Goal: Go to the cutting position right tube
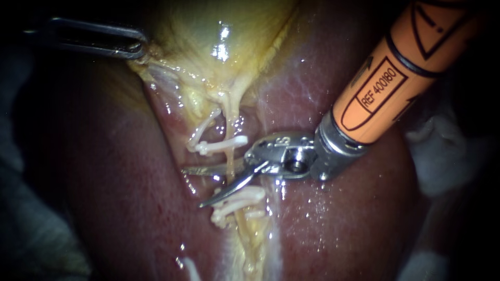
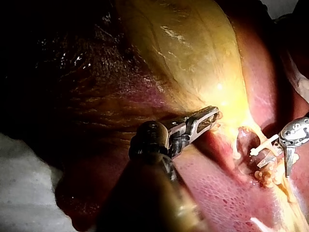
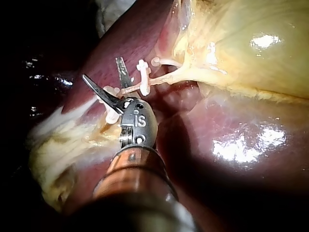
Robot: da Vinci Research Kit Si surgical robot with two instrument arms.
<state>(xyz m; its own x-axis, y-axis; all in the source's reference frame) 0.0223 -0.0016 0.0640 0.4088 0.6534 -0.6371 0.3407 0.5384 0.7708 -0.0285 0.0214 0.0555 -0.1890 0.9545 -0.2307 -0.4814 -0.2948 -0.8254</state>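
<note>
Right instrument [image 1: 191,187]: enters from the upper right, end effector of two blades spread wide. The right tube [image 1: 229,125] runs down from the gallbladder [image 1: 219,31] across the liver [image 1: 338,218] and passes between the spread blades. That stretch lies between the upper clip [image 1: 225,145] and the lower clips [image 1: 237,203]. Whether the blades touch the tube cannot be told. Left instrument [image 1: 139,49]: enters from the left, end effector pressed together and pinching the gallbladder's edge, well apart from the clips
</note>
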